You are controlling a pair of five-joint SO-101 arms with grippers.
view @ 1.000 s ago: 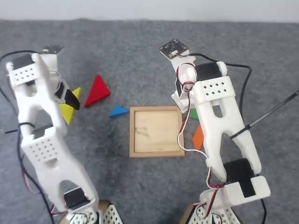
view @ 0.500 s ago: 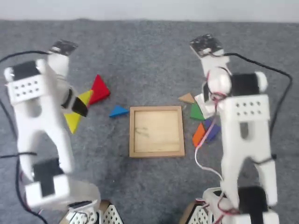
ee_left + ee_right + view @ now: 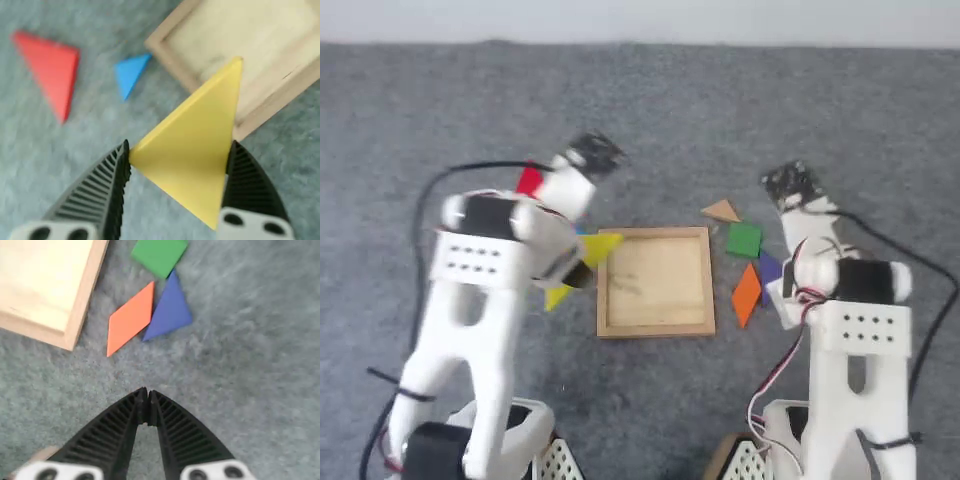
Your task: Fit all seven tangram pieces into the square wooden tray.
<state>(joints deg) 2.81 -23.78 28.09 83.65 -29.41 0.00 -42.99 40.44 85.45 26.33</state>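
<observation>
The left pincer (image 3: 179, 147) grips the yellow triangle (image 3: 197, 135) above the left edge of the tray (image 3: 655, 326); the right pincer (image 3: 148, 393), closed and empty, hangs right of it

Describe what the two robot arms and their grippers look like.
The left arm and right arm are white plastic with perforated panels, black motors and red, white and black wires. The left gripper and right gripper have black ribbed, tapering fingers.

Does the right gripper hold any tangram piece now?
No, the right gripper is shut on nothing, and the orange piece lies apart from it on the carpet.
</observation>
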